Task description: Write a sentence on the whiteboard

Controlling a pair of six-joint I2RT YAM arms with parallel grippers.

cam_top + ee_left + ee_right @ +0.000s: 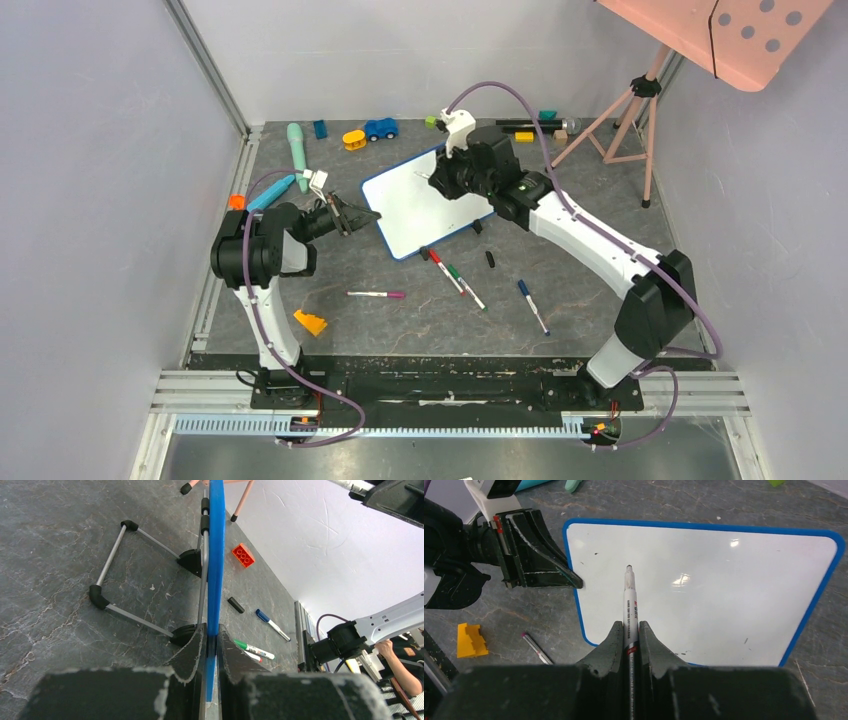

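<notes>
Right gripper [629, 626] is clenched on a marker [629, 592] aimed at the blank whiteboard [724, 595], which stands tilted mid-table, while the left gripper [212, 634] pinches only its thin blue edge. Writing pressure could twist the board out of that narrow pinch or rock it on its wire stand [140, 617]. Loose markers [376, 294] lie on the dark marbled tabletop [400, 330] nearward of the whiteboard, with pale walls [100, 150] around.

The dark grey, marbled desk [420, 325] carries the whiteboard [425, 205] near its middle. Just on the near side of the whiteboard lie a red marker [446, 271], a green marker [466, 286], a black cap [490, 259] and a blue marker [533, 306]. Further near-left of it are a pink-capped marker [376, 294] and a yellow block [310, 322]. Beyond the whiteboard lie a blue toy car [380, 128], a yellow toy [354, 139] and a pale green tool [297, 143].
</notes>
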